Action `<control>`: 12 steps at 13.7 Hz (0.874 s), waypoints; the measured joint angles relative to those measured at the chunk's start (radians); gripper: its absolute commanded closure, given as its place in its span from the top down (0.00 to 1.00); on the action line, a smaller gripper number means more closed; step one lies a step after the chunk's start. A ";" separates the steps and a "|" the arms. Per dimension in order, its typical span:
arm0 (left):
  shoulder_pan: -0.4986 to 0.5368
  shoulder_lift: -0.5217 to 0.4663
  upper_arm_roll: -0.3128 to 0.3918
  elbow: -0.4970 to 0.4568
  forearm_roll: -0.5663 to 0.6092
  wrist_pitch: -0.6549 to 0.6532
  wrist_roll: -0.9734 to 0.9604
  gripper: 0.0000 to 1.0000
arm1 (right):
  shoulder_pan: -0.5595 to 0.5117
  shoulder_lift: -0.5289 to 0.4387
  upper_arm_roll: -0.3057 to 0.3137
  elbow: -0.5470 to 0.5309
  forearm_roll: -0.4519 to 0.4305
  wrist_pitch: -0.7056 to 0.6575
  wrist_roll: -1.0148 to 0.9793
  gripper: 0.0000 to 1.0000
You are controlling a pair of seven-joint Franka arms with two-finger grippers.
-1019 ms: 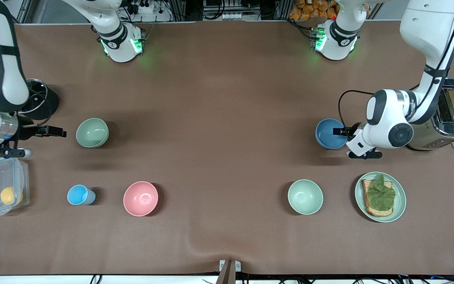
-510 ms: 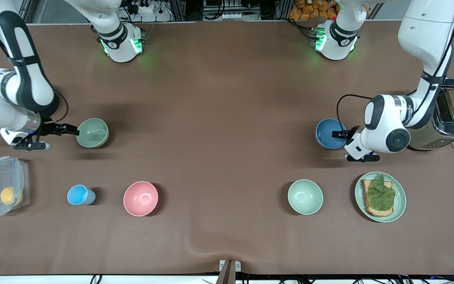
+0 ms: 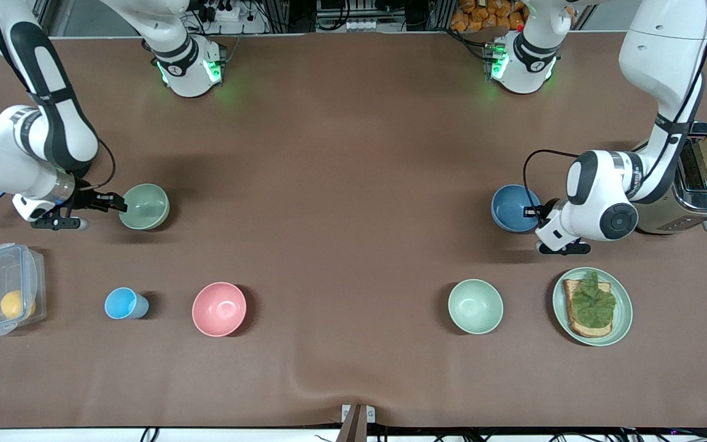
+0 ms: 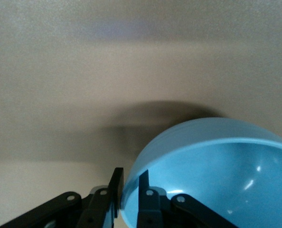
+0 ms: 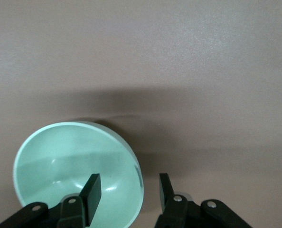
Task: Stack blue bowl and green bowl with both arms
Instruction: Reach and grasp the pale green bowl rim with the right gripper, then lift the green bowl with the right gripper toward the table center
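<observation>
Counting one blue bowl (image 3: 513, 207), two green bowls (image 3: 145, 206)

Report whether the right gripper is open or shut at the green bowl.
Open: the right gripper straddles the green bowl rim, one finger inside, one outside, not yet pinching.

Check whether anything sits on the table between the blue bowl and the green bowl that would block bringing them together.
Nothing visible does. The stretch of table between the blue bowl and the green bowl holds nothing. The left claw is closing on the blue bowl's rim; the right claw straddles the green bowl's rim, open.
</observation>
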State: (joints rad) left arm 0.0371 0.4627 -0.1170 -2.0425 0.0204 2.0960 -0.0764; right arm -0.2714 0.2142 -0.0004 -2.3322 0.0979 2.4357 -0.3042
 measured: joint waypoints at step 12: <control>0.003 -0.017 -0.002 0.030 0.000 -0.005 0.004 0.00 | -0.006 0.014 0.002 -0.032 0.015 0.039 -0.021 0.00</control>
State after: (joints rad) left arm 0.0398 0.4455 -0.1191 -2.0124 0.0204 2.0907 -0.0721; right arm -0.2772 0.2284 0.0015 -2.3640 0.1133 2.4747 -0.3257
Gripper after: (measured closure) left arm 0.930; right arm 0.965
